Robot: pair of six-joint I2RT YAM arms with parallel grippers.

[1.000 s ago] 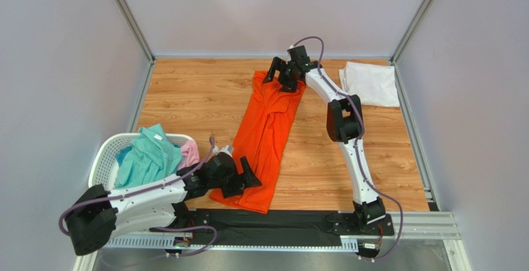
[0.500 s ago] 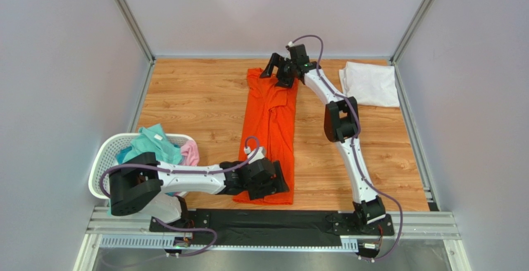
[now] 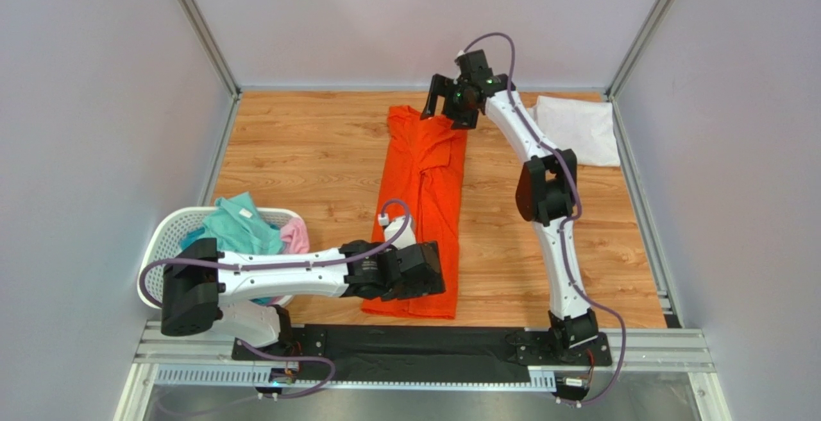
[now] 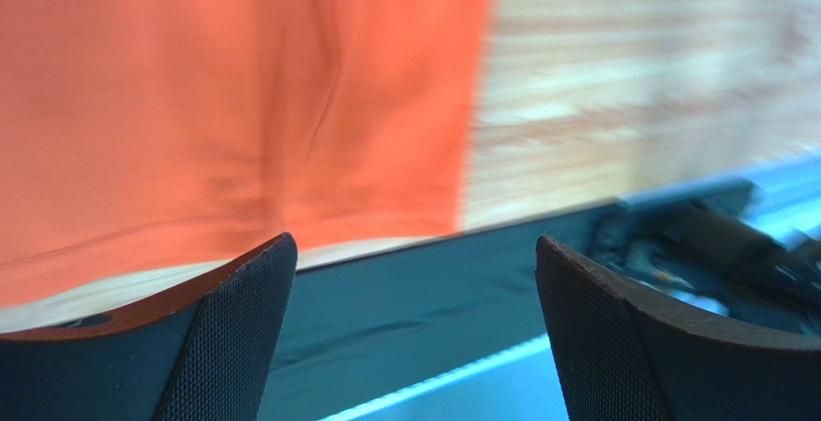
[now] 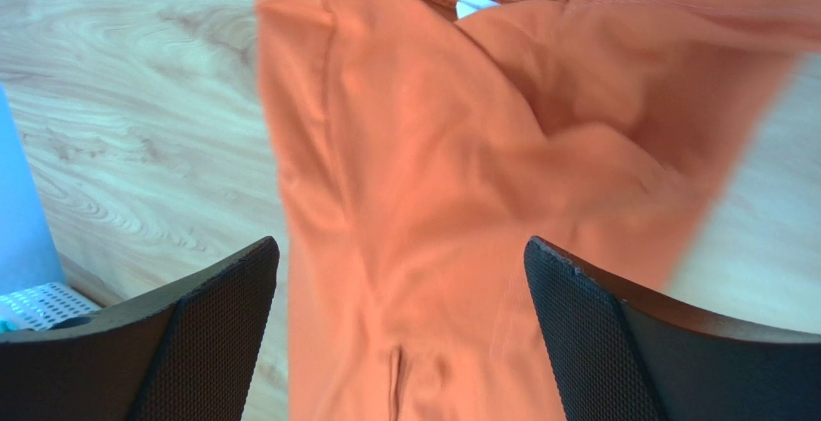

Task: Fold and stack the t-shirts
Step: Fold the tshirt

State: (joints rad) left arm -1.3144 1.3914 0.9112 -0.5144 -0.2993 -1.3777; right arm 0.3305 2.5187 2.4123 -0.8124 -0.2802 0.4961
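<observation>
Bright, even light falls from above, leaving only faint, soft shadows. The top view is sharp. The left wrist view smears the table (image 4: 617, 123) sideways; the right wrist view shows the shirt (image 5: 453, 200) fairly crisp.

The orange t-shirt (image 3: 424, 190) lies flat on the wooden tabletop (image 3: 289, 142) just right of the white mesh basket (image 3: 159, 253). It is folded lengthwise into a long narrow strip with its sleeves tucked in. Its hem end is level with the basket, and its collar end, showing a small white label, reaches away towards the far side. The white t-shirt (image 3: 578, 130) rests folded, well to the right of the basket and farther back. A teal t-shirt (image 3: 231, 233) and a pink t-shirt (image 3: 295, 238) are heaped, crumpled, inside the basket.
</observation>
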